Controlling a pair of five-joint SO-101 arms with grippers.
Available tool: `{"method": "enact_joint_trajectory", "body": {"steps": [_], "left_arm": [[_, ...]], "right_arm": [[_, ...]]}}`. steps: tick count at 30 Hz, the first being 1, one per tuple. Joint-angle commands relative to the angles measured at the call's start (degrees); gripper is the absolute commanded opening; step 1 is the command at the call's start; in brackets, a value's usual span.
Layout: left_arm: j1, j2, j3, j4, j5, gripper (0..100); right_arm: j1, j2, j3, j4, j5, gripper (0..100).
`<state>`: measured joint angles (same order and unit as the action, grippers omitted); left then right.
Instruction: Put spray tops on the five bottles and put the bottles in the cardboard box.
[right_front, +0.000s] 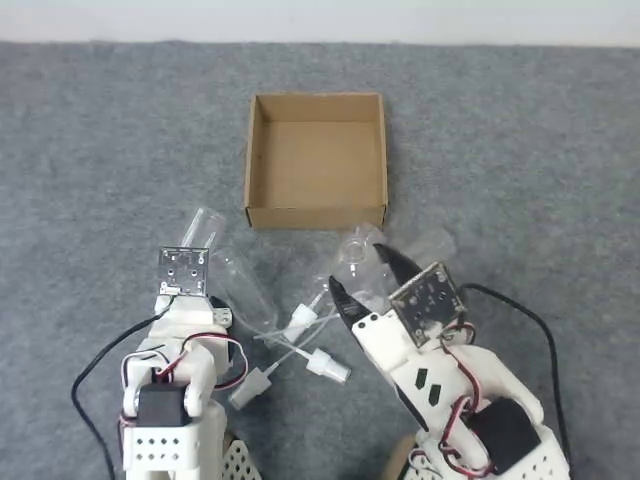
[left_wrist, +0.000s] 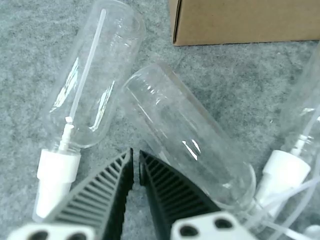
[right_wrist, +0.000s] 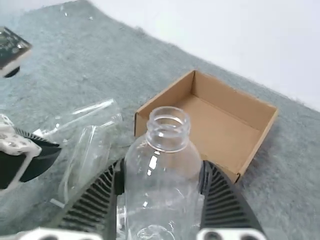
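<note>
Right wrist view: right tool clamps a clear uncapped plastic bottle; steady it upright while your closed left tool fetches a white spray top.

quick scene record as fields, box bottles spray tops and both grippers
cardboard box: empty
right gripper: shut on open bottle, no spray top
left gripper: shut, holding nothing
capped bottle: lying on carpet, spray top fitted
loose spray tops: on carpet between the arms
</note>
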<state>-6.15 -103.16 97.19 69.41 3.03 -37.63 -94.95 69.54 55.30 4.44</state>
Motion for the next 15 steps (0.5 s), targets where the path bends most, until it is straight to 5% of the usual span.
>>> {"method": "enact_joint_trajectory", "body": {"steps": [1,15], "left_arm": [[0.0,-1.3,-0.7,0.3,-0.4,1],[0.0,-1.3,-0.7,0.3,-0.4,1]], "right_arm": [[3.3,-3.7,2.4,-4.1,0.9,7.4],[5.1,-9.0,8.3,-7.8,0.5,7.4]]}}
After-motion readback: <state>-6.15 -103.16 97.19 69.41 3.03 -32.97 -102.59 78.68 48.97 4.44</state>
